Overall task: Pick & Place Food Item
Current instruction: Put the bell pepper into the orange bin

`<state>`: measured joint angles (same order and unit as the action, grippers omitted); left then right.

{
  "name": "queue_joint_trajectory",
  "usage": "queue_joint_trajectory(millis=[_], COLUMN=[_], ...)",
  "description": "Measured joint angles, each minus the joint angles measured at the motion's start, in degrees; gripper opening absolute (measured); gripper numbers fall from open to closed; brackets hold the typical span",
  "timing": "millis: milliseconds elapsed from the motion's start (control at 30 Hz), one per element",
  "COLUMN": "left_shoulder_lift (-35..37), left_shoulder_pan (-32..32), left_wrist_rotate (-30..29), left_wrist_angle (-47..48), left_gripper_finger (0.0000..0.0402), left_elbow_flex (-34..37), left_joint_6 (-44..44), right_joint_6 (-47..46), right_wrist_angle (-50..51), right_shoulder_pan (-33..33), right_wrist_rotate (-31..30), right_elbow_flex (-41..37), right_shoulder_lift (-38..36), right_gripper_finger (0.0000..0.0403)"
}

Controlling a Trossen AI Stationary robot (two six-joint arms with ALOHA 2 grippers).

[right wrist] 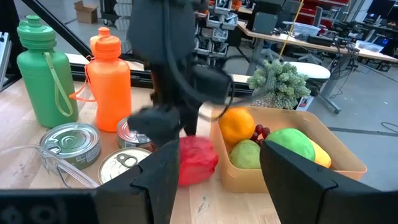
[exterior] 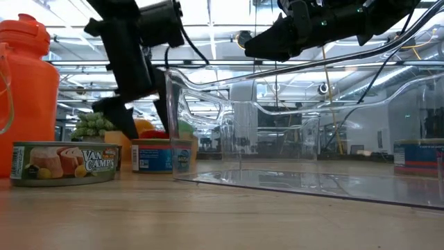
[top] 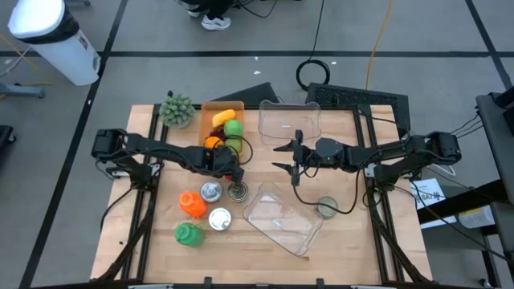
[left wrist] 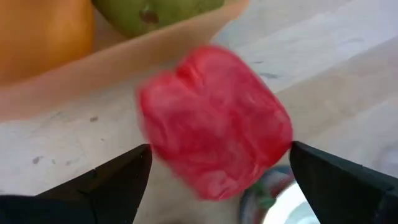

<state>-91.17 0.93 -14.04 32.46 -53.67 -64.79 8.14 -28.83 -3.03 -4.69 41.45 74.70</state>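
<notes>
A red food item [left wrist: 214, 130] lies on the wooden table just beside a tan tray [right wrist: 237, 177] that holds an orange, green fruit and a yellow piece. My left gripper [left wrist: 217, 155] hangs over it, pointing steeply down and open, one finger on either side of the red item [right wrist: 198, 160]. In the high view this gripper [top: 229, 167] is at the tray's near end. My right gripper [top: 283, 156] waits open and level in the air at mid-table, with nothing between its fingers.
Three tin cans [top: 210, 191] [top: 238, 191] [top: 219, 218] stand close by on the near side of the left gripper, with an orange bottle [top: 191, 203] and a green bottle [top: 188, 234]. Clear plastic containers [top: 289, 120] [top: 281, 218] lie to the right. A small plant [top: 177, 109] stands at the far left.
</notes>
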Motion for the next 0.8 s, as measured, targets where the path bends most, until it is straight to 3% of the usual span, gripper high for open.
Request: queue_joint_trajectory(millis=[367, 800], left_shoulder_lift=[-7.08, -7.00], left_shoulder_pan=[0.04, 2.51], left_wrist_rotate=[-1.09, -3.13], left_wrist_angle=[-5.83, -6.20], left_gripper_finger=[0.0390, 0.0390], left_elbow_flex=[0.04, 0.09], left_joint_6=[2.27, 2.51], right_joint_6=[0.00, -0.16], right_wrist_angle=[-0.06, 0.10], right_shoulder_pan=[0.00, 0.00], right_wrist_rotate=[0.19, 0.20], right_elbow_flex=[0.00, 0.00], right_shoulder_lift=[0.00, 0.00], right_gripper_finger=[0.0210, 0.0210])
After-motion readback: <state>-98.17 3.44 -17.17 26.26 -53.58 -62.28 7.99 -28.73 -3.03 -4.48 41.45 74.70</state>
